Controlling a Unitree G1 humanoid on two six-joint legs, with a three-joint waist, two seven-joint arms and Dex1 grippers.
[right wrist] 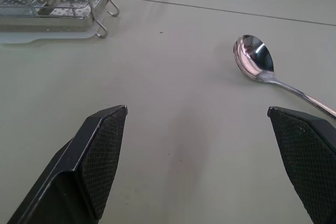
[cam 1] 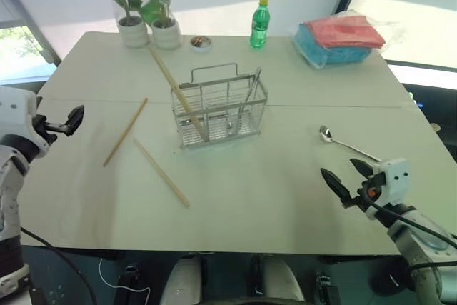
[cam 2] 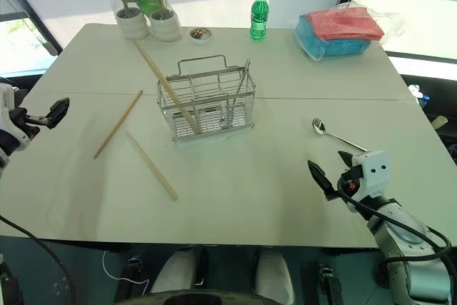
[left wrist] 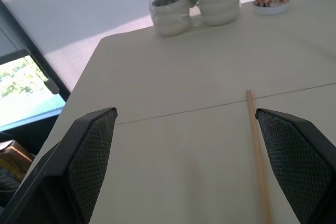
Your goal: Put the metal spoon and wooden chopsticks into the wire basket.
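The metal spoon (cam 1: 347, 144) is found flat on the tabletop near its right edge, bowl toward the wire basket (cam 1: 220, 108) at mid-table, handle running back toward the right gripper (cam 1: 348, 180) (the nearer one), held empty, fingers spread wide. Two wooden chopsticks (cam 1: 125, 131) lie loose near the left edge, beside the equally spread, empty left gripper (cam 1: 70, 121); another leans inside the basket.
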